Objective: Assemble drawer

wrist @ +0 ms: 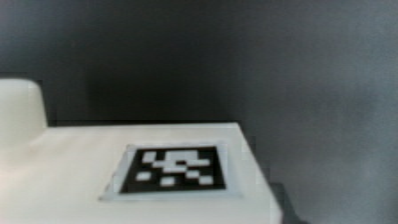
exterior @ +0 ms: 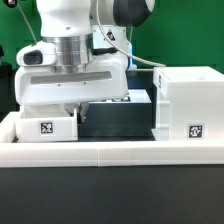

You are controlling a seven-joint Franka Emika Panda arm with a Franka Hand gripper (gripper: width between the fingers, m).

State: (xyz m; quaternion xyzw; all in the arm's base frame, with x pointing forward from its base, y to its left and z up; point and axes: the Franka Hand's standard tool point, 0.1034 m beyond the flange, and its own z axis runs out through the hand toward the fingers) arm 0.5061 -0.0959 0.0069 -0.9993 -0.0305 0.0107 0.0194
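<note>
The drawer's large hollow white box [exterior: 190,103] stands at the exterior view's right, with a tag on its front face. A small white tray [exterior: 45,125] with a tag sits at the left, just behind the low front wall. My gripper [exterior: 77,106] hangs right over the tray's right end, with its fingertips down at the tray's edge. The jaws are closed on the tray's right wall. The wrist view shows the tray's tagged white face [wrist: 178,168] very close, with a rounded white knob [wrist: 15,108] beside it and no fingers. A second white piece [exterior: 140,97] lies behind the arm.
A low white wall [exterior: 110,152] runs along the table's front edge. The black table top [exterior: 115,120] shows between the tray and the large box. A green backdrop stands behind the arm.
</note>
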